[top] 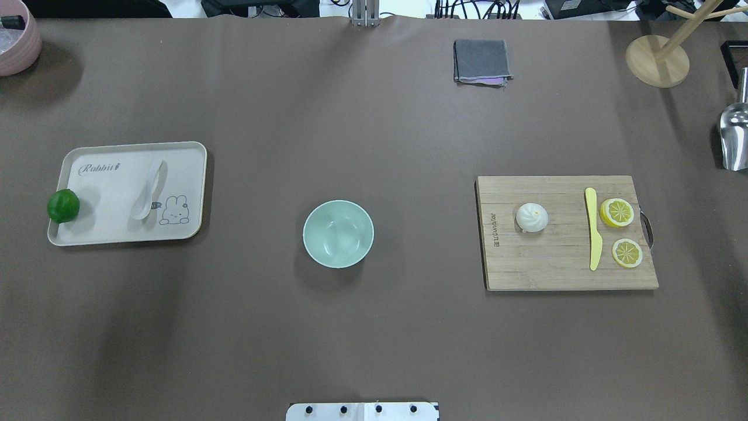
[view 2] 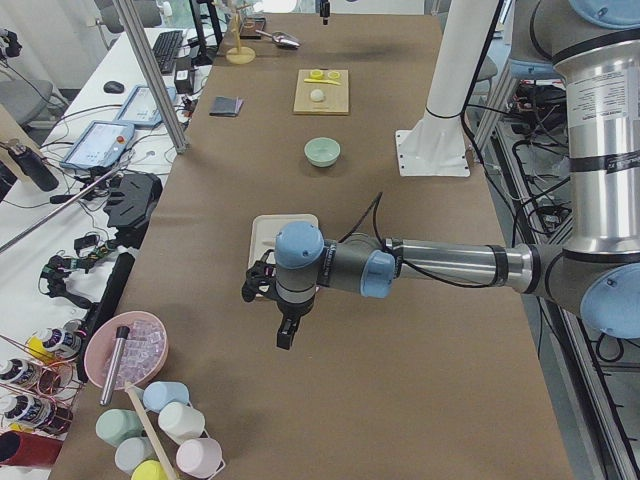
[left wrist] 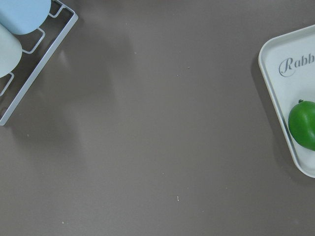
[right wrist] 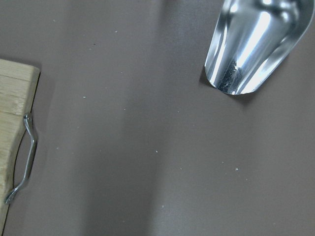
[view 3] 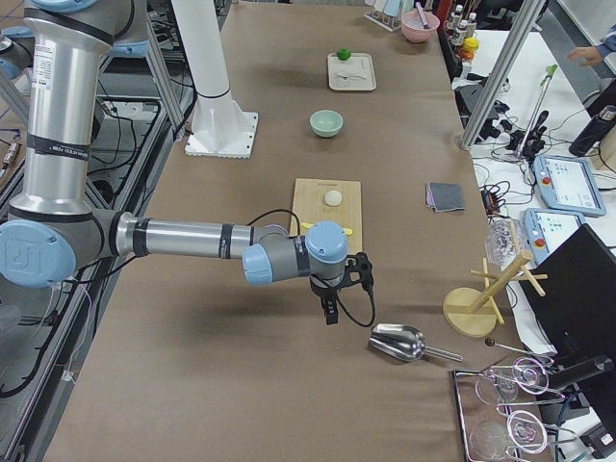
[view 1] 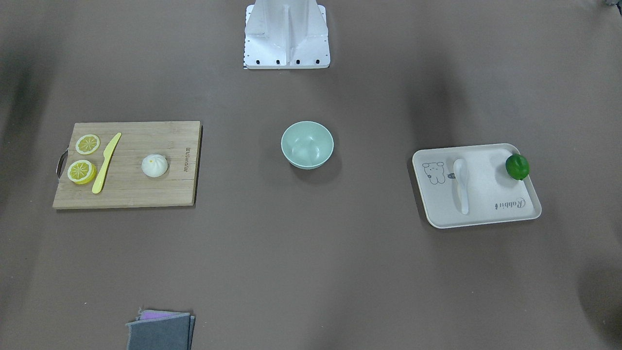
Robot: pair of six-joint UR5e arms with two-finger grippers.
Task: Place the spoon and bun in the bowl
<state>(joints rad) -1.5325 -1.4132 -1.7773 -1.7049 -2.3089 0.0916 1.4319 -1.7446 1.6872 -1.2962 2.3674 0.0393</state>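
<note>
The left gripper (view 2: 285, 336), its opening impossible to tell side-on, should move inward over the cream rectangular tray (top: 111, 199) and pinch the small white soup spoon (top: 149, 190) across its thick handle.

bowl (top: 338, 234) centre | spoon (top: 149, 190) on tray (top: 111, 206) left | bun (top: 532, 217) on board (top: 543, 264) right

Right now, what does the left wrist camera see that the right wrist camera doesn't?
Only the left wrist view: a corner of the cream tray with a green lime, and a wire rack holding cups. Only the right wrist view: a metal scoop and the metal handle of the cutting board. Both share the brown table.
</note>
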